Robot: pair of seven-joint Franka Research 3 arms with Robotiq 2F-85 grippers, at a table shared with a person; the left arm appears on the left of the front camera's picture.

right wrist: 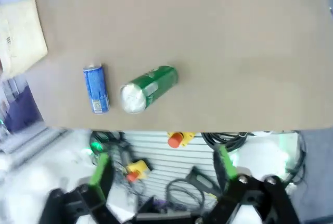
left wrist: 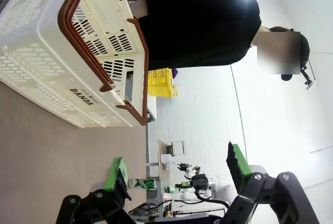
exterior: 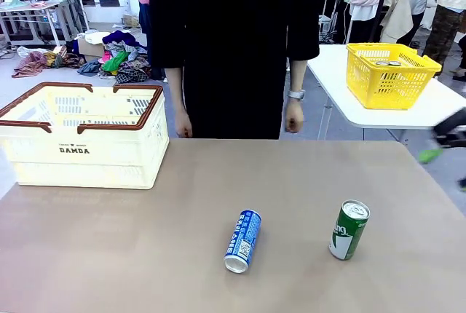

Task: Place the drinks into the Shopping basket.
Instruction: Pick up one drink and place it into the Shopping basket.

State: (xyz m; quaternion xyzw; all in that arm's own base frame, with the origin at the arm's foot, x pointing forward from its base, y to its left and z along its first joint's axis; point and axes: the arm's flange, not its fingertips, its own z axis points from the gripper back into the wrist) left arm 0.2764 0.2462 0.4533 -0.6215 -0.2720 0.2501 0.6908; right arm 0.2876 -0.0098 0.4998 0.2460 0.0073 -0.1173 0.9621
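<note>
Two cans lie on the tan surface (exterior: 131,247): a blue aluminium drink can (exterior: 242,241) and a green aluminium drink can (exterior: 349,230), both beyond the spread, empty right end effector (right wrist: 162,162). The left end effector (left wrist: 176,169), also spread, faces the cream-white slotted plastic basket (exterior: 80,161).

Tan table (exterior: 131,255) — Shopping basket (exterior: 80,138) far left, blue can (exterior: 242,241) mid-front, green can (exterior: 349,229) right
</note>
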